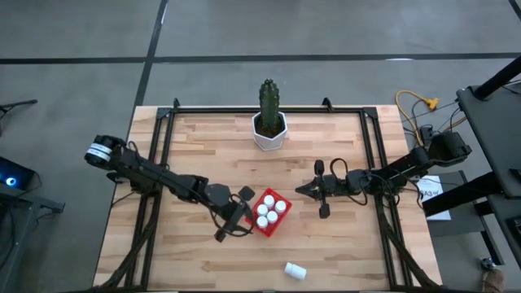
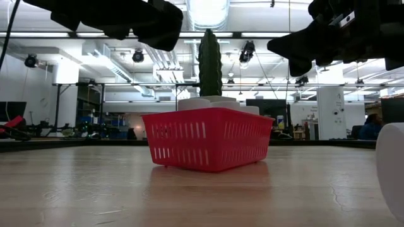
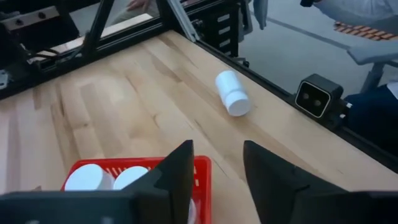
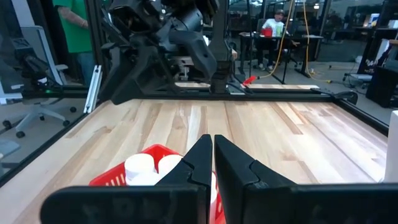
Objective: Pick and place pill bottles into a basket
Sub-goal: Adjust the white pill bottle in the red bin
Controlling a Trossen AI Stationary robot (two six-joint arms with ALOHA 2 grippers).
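The red basket (image 1: 254,221) stands near the table's middle, resting on its base, with several white pill bottles (image 1: 269,211) upright inside it. One more pill bottle (image 1: 295,270) lies on its side near the table's near edge, also seen ahead of my left gripper (image 3: 232,93). My left gripper (image 3: 217,171) hovers open over the basket's left rim (image 3: 202,169), with nothing between its fingers. My right gripper (image 1: 303,190) is shut and points level at the basket from its right, clear of it.
A white pot holding a cactus (image 1: 269,122) stands at the table's far middle. Black frame rails (image 1: 370,146) run along the left, right and far edges. Bare wood lies between the basket and the lying bottle.
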